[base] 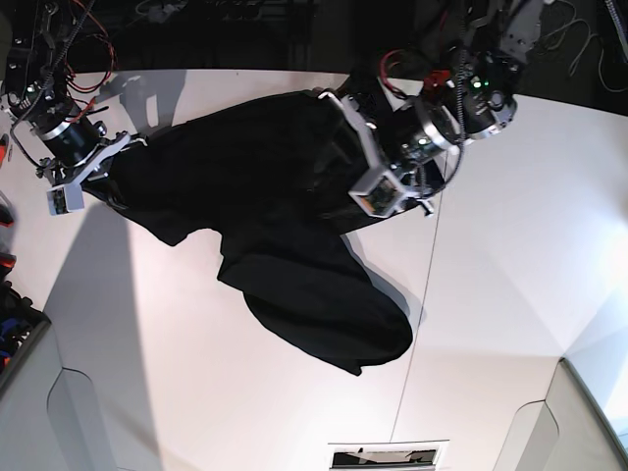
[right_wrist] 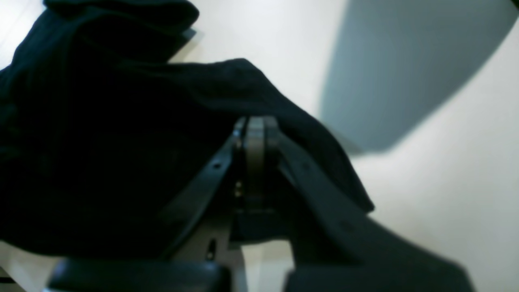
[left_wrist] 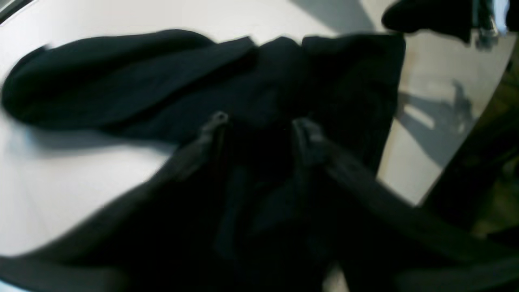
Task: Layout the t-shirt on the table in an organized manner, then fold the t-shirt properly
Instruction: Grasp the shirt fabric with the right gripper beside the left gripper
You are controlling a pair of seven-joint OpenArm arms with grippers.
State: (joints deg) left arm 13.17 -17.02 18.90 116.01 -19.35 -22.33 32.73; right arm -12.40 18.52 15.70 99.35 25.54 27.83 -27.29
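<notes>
The black t-shirt (base: 285,226) lies crumpled across the white table (base: 510,255), running from the back left to a rounded lobe near the middle front. My right gripper (base: 118,152) is above its left end. In the right wrist view that gripper (right_wrist: 253,125) is shut, empty, above the shirt's fabric (right_wrist: 101,142). My left gripper (base: 339,103) is high above the middle of the shirt. In the blurred left wrist view that gripper (left_wrist: 261,121) has its fingers apart over the dark shirt (left_wrist: 142,81). No print or patch shows.
A thin dark seam (base: 422,294) crosses the table. Grey bins stand at the front left (base: 25,373) and front right (base: 589,412). A small slot (base: 388,456) sits at the front edge. Cables and equipment (base: 245,15) line the back.
</notes>
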